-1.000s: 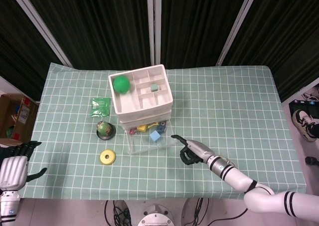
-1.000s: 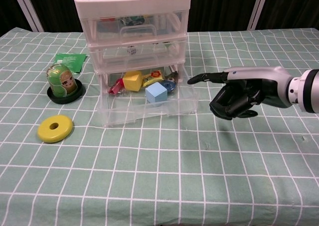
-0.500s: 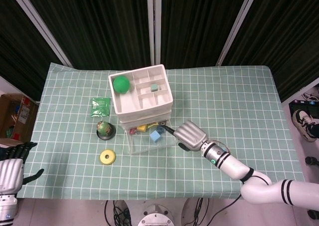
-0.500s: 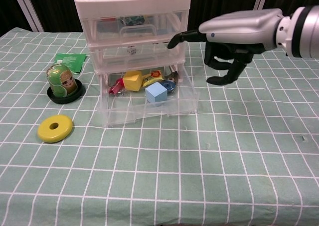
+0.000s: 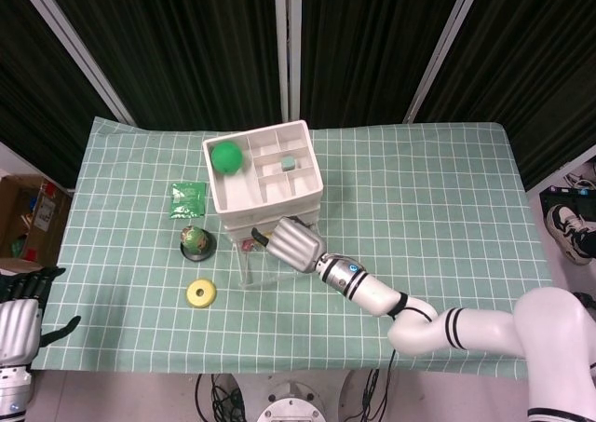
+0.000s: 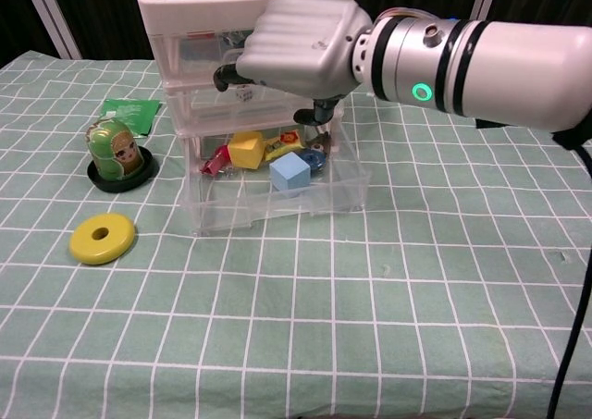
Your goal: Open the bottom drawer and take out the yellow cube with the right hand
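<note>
Chest view is giving the clearest look: the bottom clear plastic drawer is standing pulled out, and the small yellow cube is sitting at its back left, beside a light blue cube. The silver right hand is hovering over the drawer, holding nothing, fingers hanging loosely curled. The cube looks light, rigid and smooth; opposite flat faces seem the best place to pinch it. Head view is hiding the cube under the right hand, yet only it is showing the left hand, idle and released off the bench edge.
</note>
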{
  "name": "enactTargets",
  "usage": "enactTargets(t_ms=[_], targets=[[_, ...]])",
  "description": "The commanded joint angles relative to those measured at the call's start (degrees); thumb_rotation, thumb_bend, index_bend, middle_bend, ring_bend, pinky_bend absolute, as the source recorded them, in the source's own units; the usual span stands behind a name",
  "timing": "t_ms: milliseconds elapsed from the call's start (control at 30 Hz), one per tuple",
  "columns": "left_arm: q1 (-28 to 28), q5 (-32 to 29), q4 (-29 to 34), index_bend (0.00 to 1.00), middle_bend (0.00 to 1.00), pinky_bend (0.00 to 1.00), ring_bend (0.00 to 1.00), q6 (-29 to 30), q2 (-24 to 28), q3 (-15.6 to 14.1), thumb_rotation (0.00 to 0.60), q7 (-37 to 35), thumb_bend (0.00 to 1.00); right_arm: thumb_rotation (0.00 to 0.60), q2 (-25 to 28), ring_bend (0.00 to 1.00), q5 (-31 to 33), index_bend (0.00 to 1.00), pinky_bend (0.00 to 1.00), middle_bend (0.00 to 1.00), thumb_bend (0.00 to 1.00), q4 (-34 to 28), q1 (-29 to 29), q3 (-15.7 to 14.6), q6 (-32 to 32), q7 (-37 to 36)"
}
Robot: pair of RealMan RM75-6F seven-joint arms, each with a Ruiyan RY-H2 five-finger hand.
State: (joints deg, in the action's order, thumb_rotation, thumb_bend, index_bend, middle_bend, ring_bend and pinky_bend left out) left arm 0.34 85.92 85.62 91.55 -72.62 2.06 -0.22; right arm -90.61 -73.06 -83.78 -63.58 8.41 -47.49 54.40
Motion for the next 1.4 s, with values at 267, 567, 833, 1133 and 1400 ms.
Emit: enactTargets(t_ms=[267,567,833,1133,1400], targets=[[0.73,-0.40,-1.49,0.22,0.20,0.21,0.18,0.33,-0.97,-0.04,0.600,-1.50,0.12,0.600,-6.94,1.00,-9.16,0.21,1.00,0.92,0.24,8.68,-1.08,-3.63,-3.87,0.34],[1.44,-0.48,-2.40,0.22,0.20,0.21,0.18,0.87,-1.55,-0.12,0.600,-2.48,0.12,0.600,-9.05,1.00,-12.47,0.22,1.00,0.92,0.24,12.58,-1.14,-5.00,-3.23,-0.50],[2.05,-0.44,-2.63,0.22,0.20,0.21,0.18,1.21,-1.96,-0.33,0.600,-2.69,0.12,0.600,-12.88,1.00,-15.76,0.24,1.00,0.92,0.24,20.12,-2.05,-6.26,-1.98,2.31],[2.53,-0.68,-3.07,0.22,0.20,0.21,0.18,1.37,-2.30,-0.25,0.600,-3.09,0.12,0.600,-16.67,1.00,-18.84,0.25,1.00,0.92,0.24,26.77,-3.31,-6.56,-1.28,2.70],[3.06,-0.99,-3.67,0.22,0.20,0.21,0.18,1.40,-2.43,-0.29,0.600,-3.75,0.12,0.600,-19.04,1.00,-20.43,0.26,1.00,0.92,0.24,32.08,-3.89,-6.28,-1.30,1.67]])
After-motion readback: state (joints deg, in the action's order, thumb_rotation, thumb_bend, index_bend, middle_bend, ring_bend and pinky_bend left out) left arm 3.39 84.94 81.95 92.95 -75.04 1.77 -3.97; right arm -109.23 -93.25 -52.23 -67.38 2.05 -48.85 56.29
